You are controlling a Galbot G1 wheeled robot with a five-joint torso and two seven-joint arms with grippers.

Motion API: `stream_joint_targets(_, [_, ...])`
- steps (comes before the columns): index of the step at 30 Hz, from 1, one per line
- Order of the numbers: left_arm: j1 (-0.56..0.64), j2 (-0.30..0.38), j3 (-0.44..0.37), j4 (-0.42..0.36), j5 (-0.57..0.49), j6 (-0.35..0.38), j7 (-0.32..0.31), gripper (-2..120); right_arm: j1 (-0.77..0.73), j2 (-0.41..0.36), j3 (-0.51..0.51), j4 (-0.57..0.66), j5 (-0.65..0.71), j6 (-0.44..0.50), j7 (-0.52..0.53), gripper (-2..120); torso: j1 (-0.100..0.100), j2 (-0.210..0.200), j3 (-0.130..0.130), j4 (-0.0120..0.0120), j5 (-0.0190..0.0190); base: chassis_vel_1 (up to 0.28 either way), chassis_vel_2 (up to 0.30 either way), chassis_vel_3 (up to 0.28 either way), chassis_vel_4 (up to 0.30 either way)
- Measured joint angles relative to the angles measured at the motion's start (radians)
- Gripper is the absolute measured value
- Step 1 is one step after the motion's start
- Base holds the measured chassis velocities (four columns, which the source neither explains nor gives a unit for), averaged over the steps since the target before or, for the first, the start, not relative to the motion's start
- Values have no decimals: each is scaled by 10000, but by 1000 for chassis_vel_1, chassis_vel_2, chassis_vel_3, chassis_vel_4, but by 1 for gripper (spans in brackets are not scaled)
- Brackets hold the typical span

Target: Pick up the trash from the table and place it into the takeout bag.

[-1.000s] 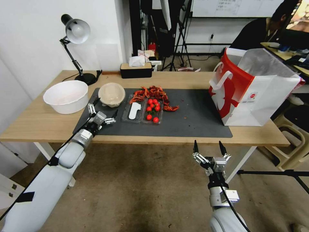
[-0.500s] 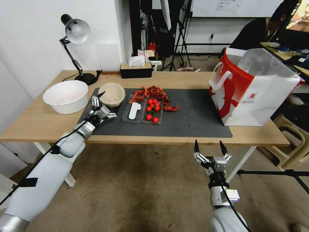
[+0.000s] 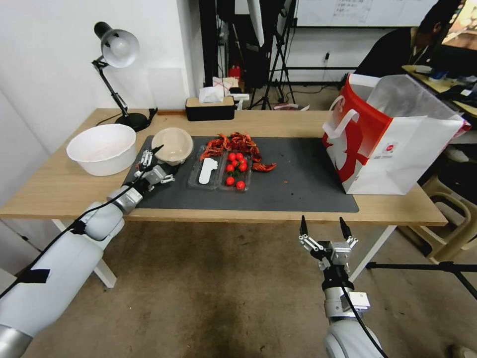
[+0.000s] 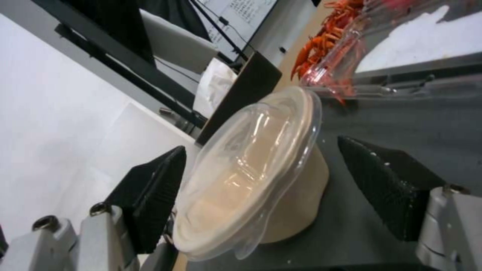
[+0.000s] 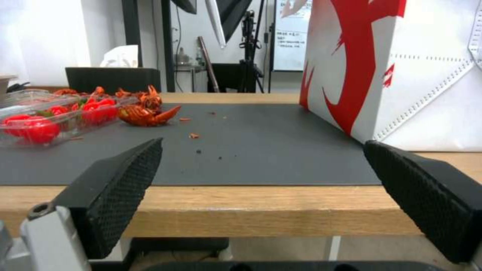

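Observation:
The round beige lidded bowl (image 3: 172, 144) sits at the far-left corner of the dark mat (image 3: 298, 184) on the table (image 3: 59, 191). My left gripper (image 3: 166, 160) is open, and its black fingers (image 4: 150, 195) stand on either side of the bowl (image 4: 261, 165) without squeezing it. The red and white takeout bag (image 3: 392, 141) stands upright at the right end of the table, its mouth open. My right gripper (image 3: 323, 229) hangs open and holds nothing, below the table's front edge and facing the bag (image 5: 401, 64).
A large white bowl (image 3: 102, 148) stands left of the mat, close to my left arm. A clear tray with cherry tomatoes (image 3: 221, 171) and red crayfish shells (image 3: 238, 144) lie just right of the beige bowl. A desk lamp (image 3: 117, 52) and tissue box (image 3: 210, 107) stand at the back.
My left gripper has moved forward over the mat, and its open fingers now straddle the beige bowl. The right arm has not moved.

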Motion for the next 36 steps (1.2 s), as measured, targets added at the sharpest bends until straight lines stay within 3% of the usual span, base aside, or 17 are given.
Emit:
stream_joint_targets(6, [-49, 83, 93, 66, 12, -2, 26, 74, -43, 22, 0, 23, -2, 24, 0, 100, 0, 0, 0, 0, -1, 0, 0, 0, 0])
stream_joint_targets(9, [-78, 119, 127, 92, 14, -1, 33, 67, -57, 22, 1, 37, -3, 40, 2, 100, 0, 0, 1, 0, 0, 0, 0, 0, 0])
stream_joint_targets(11, [-111, 149, 149, 117, 17, -1, 40, 56, -68, 25, 2, 46, -10, 53, 3, 100, 1, 0, 0, 0, 0, 0, 0, 0, 0])
stream_joint_targets(13, [-111, 149, 149, 117, 17, -1, 40, 56, -68, 25, 2, 46, -10, 53, 3, 100, 1, 0, 0, 0, 0, 0, 0, 0, 0])
stream_joint_targets(15, [-111, 163, 156, 118, 19, -1, 41, 48, -71, 30, 3, 48, -13, 57, 4, 100, 1, 0, 0, 0, 0, 0, 0, 0, 0])
stream_joint_targets(29, [-111, 178, 161, 212, 36, -1, 41, 43, -79, 36, 0, 56, -32, 67, 9, 100, 0, 0, 0, 0, 0, 0, 0, 0, 0])
stream_joint_targets(30, [-114, 177, 164, 230, 41, -3, 41, 41, -80, 37, -3, 55, -35, 68, 9, 100, 1, 0, 0, 1, 0, 0, 0, 0, 0])
stream_joint_targets(32, [-158, 173, 203, 303, 56, -11, 41, 25, -72, 39, -9, 42, -46, 70, 10, 100, 1, 0, 0, 0, -1, 0, 0, 0, 0])
stream_joint_targets(36, [-260, 163, 309, 396, 66, -26, 76, 17, -45, 39, -14, 1, -54, 72, 11, 100, 1, 0, 0, 0, 0, 0, 0, 0, 0])
